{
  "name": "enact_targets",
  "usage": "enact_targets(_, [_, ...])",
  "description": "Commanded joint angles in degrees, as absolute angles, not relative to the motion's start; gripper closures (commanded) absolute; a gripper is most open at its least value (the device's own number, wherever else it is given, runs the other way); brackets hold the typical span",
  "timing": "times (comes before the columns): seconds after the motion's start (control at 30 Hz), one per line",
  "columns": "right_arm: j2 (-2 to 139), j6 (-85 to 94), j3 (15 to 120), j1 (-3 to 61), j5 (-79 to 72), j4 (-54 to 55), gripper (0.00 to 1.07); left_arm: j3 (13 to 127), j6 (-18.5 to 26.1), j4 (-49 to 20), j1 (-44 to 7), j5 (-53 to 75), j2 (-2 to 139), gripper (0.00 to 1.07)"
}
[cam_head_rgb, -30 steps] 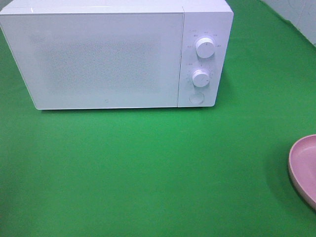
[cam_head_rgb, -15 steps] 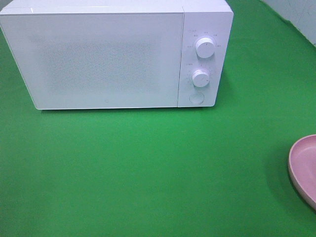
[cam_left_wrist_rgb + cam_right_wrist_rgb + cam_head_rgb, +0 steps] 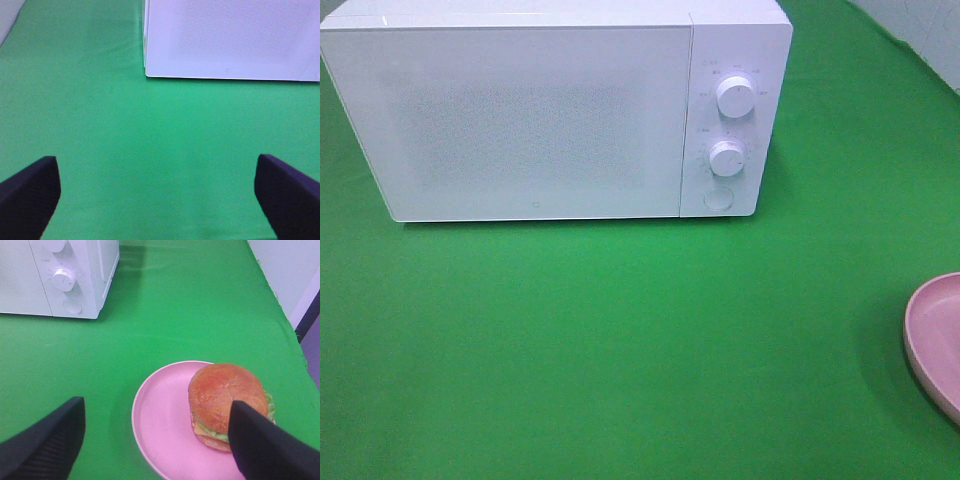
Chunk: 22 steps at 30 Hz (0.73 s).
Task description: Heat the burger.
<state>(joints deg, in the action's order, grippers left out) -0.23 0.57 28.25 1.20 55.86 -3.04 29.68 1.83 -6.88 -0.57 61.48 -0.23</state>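
The table [image 3: 620, 340] is covered in green cloth across the whole exterior view. A white microwave [image 3: 540, 120] is seen at the upper left of that view, its door shut, so nothing inside can be made out. Two round knobs [image 3: 735, 97] and a round button [image 3: 718, 199] are set one below the other on its right-hand panel. A pink plate [image 3: 165, 425] is cut off at the lower right edge of the exterior view; in the right wrist view it is shown at the lower centre. The burger [image 3: 227, 402] is seen resting on the right part of that plate, well apart from the microwave. The right fingers [image 3: 255, 440] are held wide apart above bare cloth, nothing between them. The left fingers [image 3: 30, 192] are likewise spread wide over bare cloth, nothing held.
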Motion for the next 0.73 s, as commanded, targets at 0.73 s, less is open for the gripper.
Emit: enact_targets(0.73, [-1.8, 0.5, 28.2, 0.8, 54.8, -3.0, 0.31, 29.5, 1.4, -7.4, -0.6, 61.0, -1.2, 0.08])
